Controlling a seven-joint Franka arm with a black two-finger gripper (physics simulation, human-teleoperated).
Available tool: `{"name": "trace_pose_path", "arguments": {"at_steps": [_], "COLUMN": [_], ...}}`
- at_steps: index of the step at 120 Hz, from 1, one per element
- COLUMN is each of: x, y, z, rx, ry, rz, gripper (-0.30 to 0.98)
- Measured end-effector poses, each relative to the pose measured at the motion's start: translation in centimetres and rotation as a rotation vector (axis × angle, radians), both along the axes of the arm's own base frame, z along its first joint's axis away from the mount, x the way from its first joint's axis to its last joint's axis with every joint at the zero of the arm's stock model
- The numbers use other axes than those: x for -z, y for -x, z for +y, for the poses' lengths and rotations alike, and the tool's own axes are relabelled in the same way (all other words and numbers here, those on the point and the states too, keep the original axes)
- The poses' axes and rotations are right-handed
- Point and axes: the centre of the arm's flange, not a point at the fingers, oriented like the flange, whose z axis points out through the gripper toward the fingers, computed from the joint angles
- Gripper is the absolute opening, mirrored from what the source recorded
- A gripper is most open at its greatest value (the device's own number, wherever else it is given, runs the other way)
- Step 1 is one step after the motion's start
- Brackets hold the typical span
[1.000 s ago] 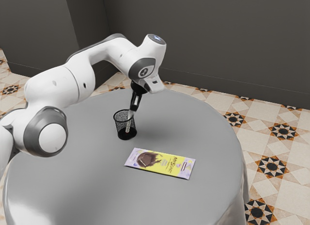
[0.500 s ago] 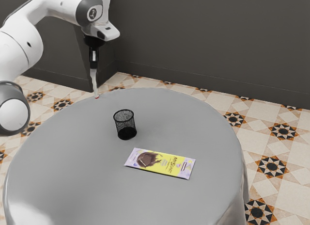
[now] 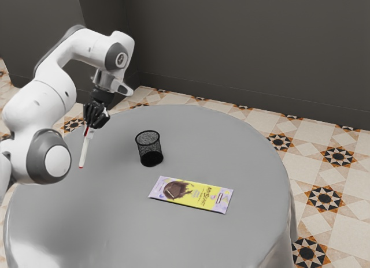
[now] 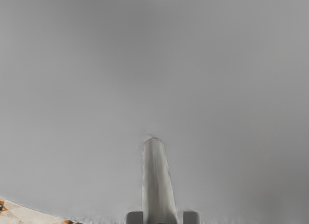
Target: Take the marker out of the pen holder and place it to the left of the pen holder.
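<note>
In the exterior view my gripper (image 3: pixel 90 125) is at the exterior view's left, shut on the white marker (image 3: pixel 85 151). The marker points downward at a slight tilt, its red tip lowest; whether that tip touches the table cannot be told. The black mesh pen holder (image 3: pixel 150 148) stands upright, apart from the marker, toward the exterior view's right of it. In the wrist view the marker (image 4: pixel 157 185) juts out from between the fingertips of my gripper (image 4: pixel 162 217), over grey tabletop.
A yellow and purple chocolate bar (image 3: pixel 191 194) lies flat on the round grey table (image 3: pixel 231 141), nearer the camera than the pen holder. The table's curved edge and patterned floor tiles (image 4: pixel 24 215) appear in a corner of the wrist view.
The marker has come out of the pen holder in my gripper, toward the exterior view's left. Over the last half second, my hand has turned and come lower and nearer the camera. The holder has stayed put.
</note>
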Motion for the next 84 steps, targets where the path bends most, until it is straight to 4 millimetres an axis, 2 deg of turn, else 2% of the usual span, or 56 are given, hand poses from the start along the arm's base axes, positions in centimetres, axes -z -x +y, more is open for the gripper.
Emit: {"name": "trace_pose_path", "arguments": {"at_steps": [8, 28, 44, 54, 60, 66, 76, 84], "x": [0.9, 4.5, 6.1, 6.7, 6.7, 5.8, 2.3, -2.4], "y": [-0.1, -1.0, -1.8, -2.3, -2.6, -2.9, -3.2, -2.2], "z": [-0.3, -1.0, -1.2, -1.3, -1.3, -1.5, -2.4, -2.4], "rx": [-0.025, -0.058, -0.075, -0.084, -0.095, -0.103, -0.103, -0.107], "ry": [-0.026, -0.069, -0.093, -0.104, -0.096, -0.08, -0.038, -0.023], "rz": [0.005, -0.007, -0.049, -0.085, -0.11, -0.142, -0.211, -0.259], "gripper": [-0.1, -0.1, -0.09, -0.03, 0.08, 0.19, 0.35, 0.44]}}
